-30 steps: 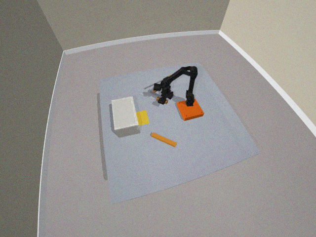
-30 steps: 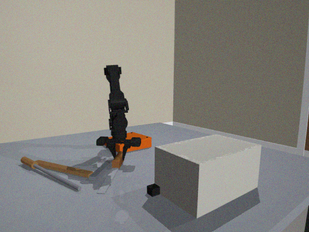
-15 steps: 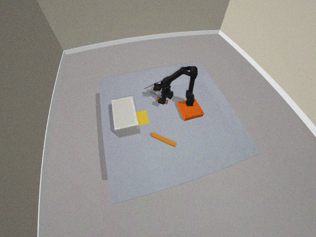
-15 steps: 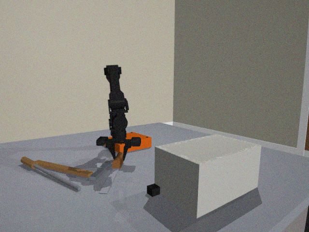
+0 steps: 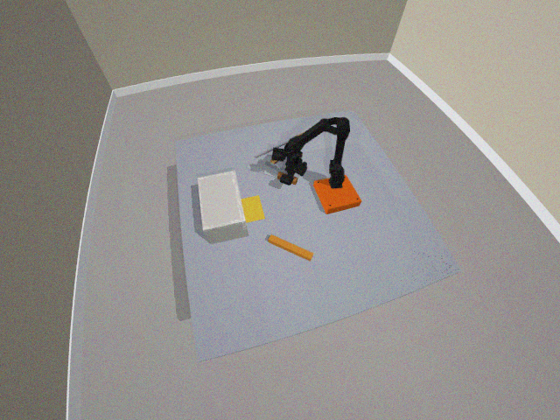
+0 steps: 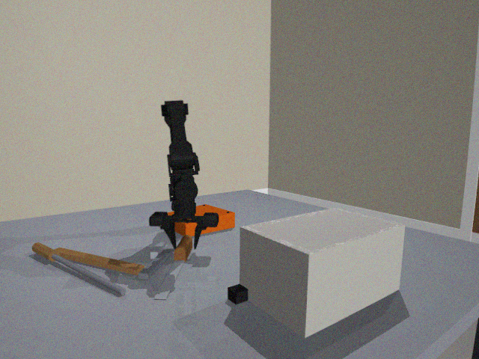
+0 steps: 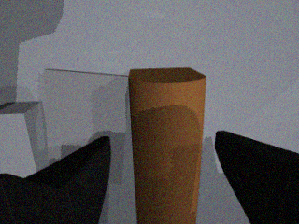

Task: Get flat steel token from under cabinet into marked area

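My gripper is open, its fingers on either side of a wooden handle with a gap on each side in the wrist view. The white cabinet stands apart from the gripper, with the yellow marked area in front of it. A grey rod with a wooden grip lies beside a wooden bar. The token is not visible, and no vent slots can be made out. How the handle's far end lies is unclear.
Another wooden bar lies on the table, on the other side of the marked area from the gripper. A small black cube is beside the cabinet. The orange base carries the arm. A pale block shows at the wrist view's left edge.
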{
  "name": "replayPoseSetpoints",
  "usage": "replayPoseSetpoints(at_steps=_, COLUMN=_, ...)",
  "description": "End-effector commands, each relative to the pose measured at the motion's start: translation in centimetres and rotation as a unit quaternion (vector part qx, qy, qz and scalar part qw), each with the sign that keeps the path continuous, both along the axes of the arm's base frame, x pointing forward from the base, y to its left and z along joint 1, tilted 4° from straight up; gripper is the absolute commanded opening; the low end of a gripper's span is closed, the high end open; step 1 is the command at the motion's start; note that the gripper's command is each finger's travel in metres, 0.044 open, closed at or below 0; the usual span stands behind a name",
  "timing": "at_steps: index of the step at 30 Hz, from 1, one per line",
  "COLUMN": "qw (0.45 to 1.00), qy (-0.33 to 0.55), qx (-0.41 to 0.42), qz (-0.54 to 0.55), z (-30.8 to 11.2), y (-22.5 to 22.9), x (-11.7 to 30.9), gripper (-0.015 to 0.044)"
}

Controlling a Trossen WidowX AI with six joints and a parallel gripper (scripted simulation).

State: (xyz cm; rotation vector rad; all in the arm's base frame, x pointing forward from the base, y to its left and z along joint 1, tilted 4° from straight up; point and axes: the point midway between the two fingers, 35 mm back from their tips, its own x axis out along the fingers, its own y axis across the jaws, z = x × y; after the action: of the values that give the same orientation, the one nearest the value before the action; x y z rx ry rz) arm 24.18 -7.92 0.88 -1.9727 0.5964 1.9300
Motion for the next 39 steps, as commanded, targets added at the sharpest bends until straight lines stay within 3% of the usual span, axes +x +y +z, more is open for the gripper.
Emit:
replayPoseSetpoints(at_steps=1, qw=1.000, qy=0.000, qx=0.000, qz=0.000, z=-0.17, y=0.04, x=-0.11, gripper=0.0270)
replayPoseSetpoints(at_steps=8, qw=1.000, qy=0.000, qx=0.000, qz=0.000, z=-0.49, y=0.14, x=-0.37, gripper=0.0270)
replayPoseSetpoints(at_steps=33, qw=1.000, qy=-0.003, qx=-0.001, qz=0.000, z=-0.19, y=0.01, x=0.01, gripper=0.0103)
replayPoseSetpoints(at_steps=37, qw=1.000, qy=-0.003, qx=-0.001, qz=0.000, z=-0.19, y=0.01, x=0.01, gripper=0.0000)
replayPoseSetpoints(at_steps=39, qw=1.000, qy=-0.003, qx=-0.001, qz=-0.001, z=-0.18, y=0.02, x=-0.01, gripper=0.0000)
